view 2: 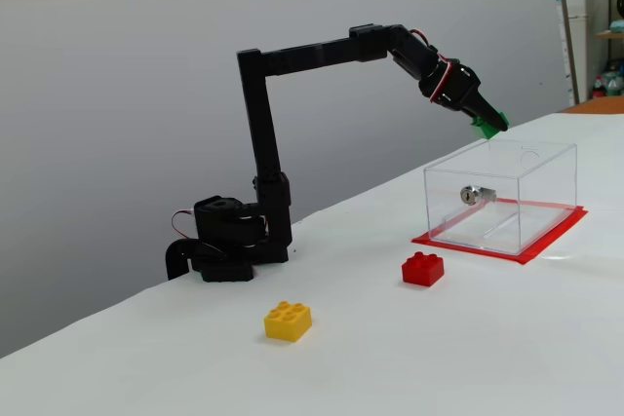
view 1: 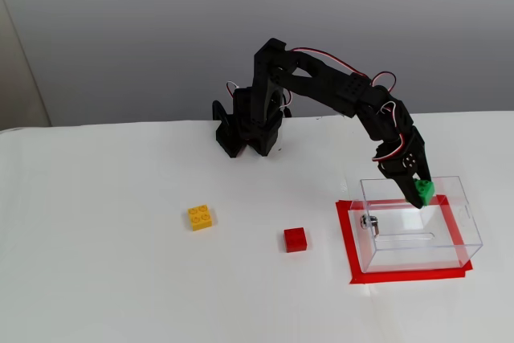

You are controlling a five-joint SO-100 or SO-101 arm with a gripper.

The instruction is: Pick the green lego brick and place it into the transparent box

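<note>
My gripper (view 1: 421,190) is clamped on the green lego brick (view 1: 425,191), holding it tilted above the open top of the transparent box (view 2: 502,197). I want the brick clearly inside the walls before I let go, then a short drop. The red brick (view 1: 295,239) and yellow brick (view 1: 200,217) lie well clear.

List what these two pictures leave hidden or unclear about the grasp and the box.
- Gripper fingertips: in both fixed views a black fingertip shows beside or in front of the green lego brick, but contact is unclear.
- Brick studs: too small to count in either view.
- Transparent box: open top or lid cannot be told; the walls are see-through.
- Knob detail: too small.
- Brick's height above the box rim: unclear.
</note>
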